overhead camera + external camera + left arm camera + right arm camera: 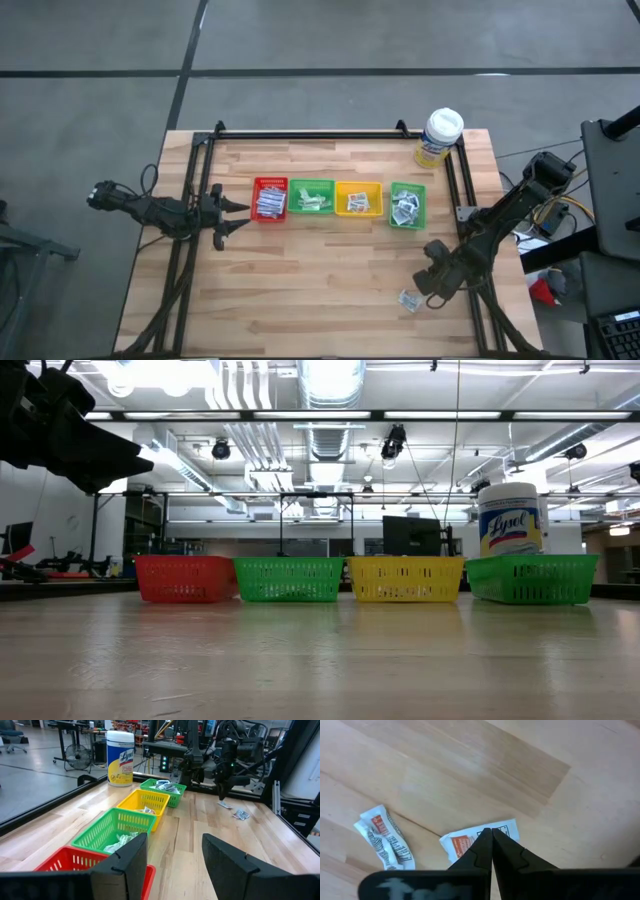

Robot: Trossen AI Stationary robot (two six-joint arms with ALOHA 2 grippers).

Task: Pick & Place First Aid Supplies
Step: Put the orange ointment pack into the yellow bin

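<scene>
While the left claw (238, 209) waits open by the red tray (270, 199), the right claw (491, 834) hangs pinched shut, holding nothing, over a white-and-orange packet (470, 840) lying near the worktop's (320, 290) right edge; a crumpled packet (384, 837) lies just beside it.

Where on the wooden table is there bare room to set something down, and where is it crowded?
Bare wood lies in front of the row of plastic trays, between the left tool and the right tool. Crowded: the near right corner, with loose small paper packets, and the white-lidded yellow-labelled tub.
</scene>
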